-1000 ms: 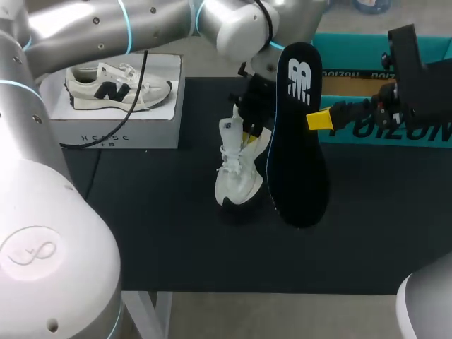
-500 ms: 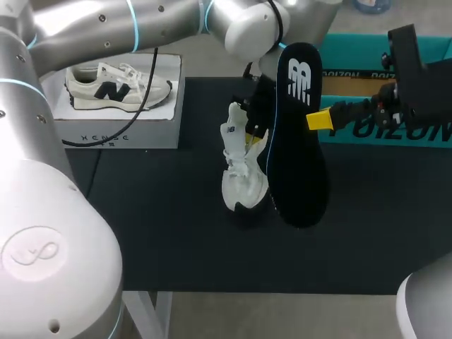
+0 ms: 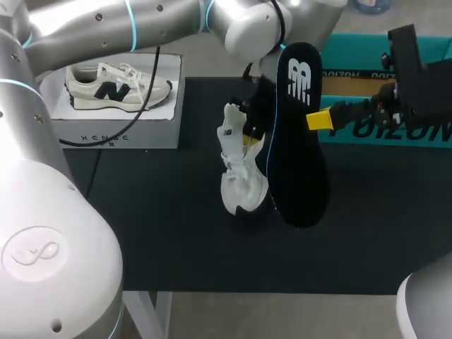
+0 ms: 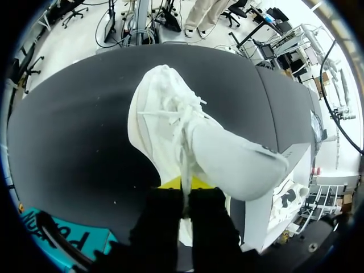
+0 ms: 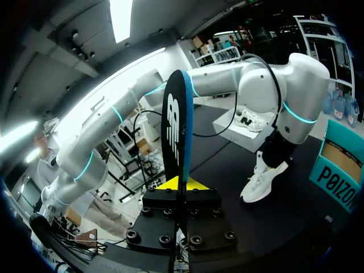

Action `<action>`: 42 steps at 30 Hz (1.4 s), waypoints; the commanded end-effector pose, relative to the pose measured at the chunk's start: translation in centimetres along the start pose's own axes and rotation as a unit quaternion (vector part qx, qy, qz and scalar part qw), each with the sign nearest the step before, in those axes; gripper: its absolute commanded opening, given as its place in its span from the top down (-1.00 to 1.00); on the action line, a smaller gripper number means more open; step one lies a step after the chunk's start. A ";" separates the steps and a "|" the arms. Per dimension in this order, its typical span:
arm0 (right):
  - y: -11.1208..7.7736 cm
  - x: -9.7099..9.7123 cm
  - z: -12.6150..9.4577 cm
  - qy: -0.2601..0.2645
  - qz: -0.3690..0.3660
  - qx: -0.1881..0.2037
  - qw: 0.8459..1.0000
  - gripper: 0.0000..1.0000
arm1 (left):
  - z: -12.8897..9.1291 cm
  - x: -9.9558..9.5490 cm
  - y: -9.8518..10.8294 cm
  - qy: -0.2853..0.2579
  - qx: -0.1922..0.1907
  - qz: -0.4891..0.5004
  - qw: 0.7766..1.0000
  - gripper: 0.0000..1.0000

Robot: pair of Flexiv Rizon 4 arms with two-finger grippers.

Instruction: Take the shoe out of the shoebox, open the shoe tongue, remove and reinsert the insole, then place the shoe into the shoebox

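**Table.** A black table point(image 3: 162, 240) carries the whole work area.

**Shoe.** The white shoe point(image 3: 239, 176) is outside the shoebox, over the middle of the table. It hangs toe-down, heel uppermost, laces facing the left side. The toe is at or just above the table surface; contact cannot be confirmed.

**Left gripper.** The left gripper point(image 4: 182, 187) is above the shoe. Its fingers stand almost together, clamped from both sides on the thin upper edge at the heel end of the shoe.

**Insole.** The dark insole point(image 3: 296, 155), with a blue edge and a white logo at its far end, is clear of the table just to the right of the shoe.

**Right gripper.** The right gripper point(image 5: 181, 185) pinches the insole by its edge; the fingers are nearly closed on it, one on each face.

**Shoebox.** The teal shoebox point(image 3: 395, 131) sits at the far right of the table, open, behind the right gripper.

**Other items.** A white box point(image 3: 116, 131) sits at the far left, with a white-and-black sneaker point(image 3: 116, 86) on top.
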State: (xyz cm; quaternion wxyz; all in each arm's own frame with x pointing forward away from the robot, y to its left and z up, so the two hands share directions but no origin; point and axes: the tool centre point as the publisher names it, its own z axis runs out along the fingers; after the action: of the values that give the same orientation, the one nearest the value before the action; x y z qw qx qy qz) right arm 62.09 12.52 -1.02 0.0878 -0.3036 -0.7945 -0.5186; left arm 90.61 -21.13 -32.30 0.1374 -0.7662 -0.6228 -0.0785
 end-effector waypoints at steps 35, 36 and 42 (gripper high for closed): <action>0.2 -0.1 0.3 0.000 0.001 0.001 1.000 1.00 | 0.1 0.4 -0.1 -0.121 -0.034 -0.019 0.992 -1.00; 0.2 -0.1 0.3 0.000 0.001 0.001 1.000 1.00 | -0.5 0.6 -0.1 -0.132 -0.045 -0.027 0.990 -1.00; 0.2 -0.1 0.3 0.000 0.001 0.001 1.000 1.00 | -3.9 1.4 0.7 -0.228 -0.090 -0.034 0.969 -1.00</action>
State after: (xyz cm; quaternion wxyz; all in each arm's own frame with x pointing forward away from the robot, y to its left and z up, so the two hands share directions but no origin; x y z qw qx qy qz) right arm 62.08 12.51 -1.02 0.0878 -0.3036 -0.7945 -0.5186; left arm 92.31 -22.80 -29.80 0.0182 -0.7527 -0.6580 0.0117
